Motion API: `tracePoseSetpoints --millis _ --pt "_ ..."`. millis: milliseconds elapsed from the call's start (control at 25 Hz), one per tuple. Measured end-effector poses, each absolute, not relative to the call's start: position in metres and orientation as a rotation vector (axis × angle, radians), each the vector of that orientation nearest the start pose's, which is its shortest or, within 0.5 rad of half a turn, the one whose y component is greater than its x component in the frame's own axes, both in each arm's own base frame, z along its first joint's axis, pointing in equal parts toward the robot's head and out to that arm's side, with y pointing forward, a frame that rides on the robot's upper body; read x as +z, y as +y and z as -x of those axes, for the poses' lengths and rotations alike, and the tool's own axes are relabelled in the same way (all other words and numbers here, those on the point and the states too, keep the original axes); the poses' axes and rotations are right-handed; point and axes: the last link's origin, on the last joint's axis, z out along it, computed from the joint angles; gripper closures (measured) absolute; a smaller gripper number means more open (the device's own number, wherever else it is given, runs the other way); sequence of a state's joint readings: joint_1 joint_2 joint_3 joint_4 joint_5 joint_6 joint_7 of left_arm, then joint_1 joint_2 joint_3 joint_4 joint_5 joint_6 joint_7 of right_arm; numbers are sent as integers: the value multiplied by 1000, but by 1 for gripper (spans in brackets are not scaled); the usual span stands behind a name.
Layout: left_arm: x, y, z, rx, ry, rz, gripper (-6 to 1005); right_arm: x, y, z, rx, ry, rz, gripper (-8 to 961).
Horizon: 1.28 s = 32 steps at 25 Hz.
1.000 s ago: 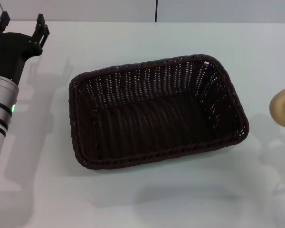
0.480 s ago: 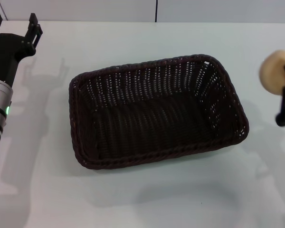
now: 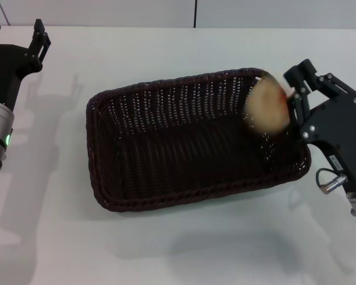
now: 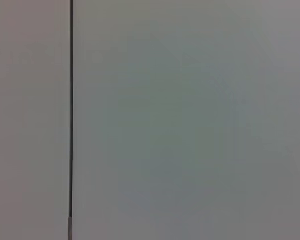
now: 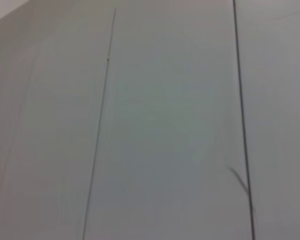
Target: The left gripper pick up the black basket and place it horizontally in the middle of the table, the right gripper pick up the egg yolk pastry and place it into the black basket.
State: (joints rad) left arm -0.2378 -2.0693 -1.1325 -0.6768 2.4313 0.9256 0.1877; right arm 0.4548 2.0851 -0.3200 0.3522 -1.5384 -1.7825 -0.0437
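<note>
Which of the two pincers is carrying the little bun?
The right pincer grips the egg yolk pastry over the black basket; the left pincer is empty.

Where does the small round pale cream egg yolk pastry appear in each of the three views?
Head view: the small round pale cream egg yolk pastry is at right, over the right end of the dark woven wicker basket, at the black right pincer.
Left wrist view: not in it.
Right wrist view: not in it.
Shared landmark: none; both wrist views show only plain pale surface with thin dark lines.
</note>
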Motion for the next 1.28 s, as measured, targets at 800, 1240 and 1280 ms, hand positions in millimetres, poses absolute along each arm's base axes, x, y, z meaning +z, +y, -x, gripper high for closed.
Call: tracePoseSetpoints --millis 800,1240,1280 --pt "13 324 317 -618 -507 1397 191 30 178 -334 1007 275 1273 215" --pt "35 289 360 -710 -615 1168 192 43 153 -355 926 332 1157 149" --pt "36 287 362 -702 -598 1167 192 44 152 -356 920 336 1154 149"
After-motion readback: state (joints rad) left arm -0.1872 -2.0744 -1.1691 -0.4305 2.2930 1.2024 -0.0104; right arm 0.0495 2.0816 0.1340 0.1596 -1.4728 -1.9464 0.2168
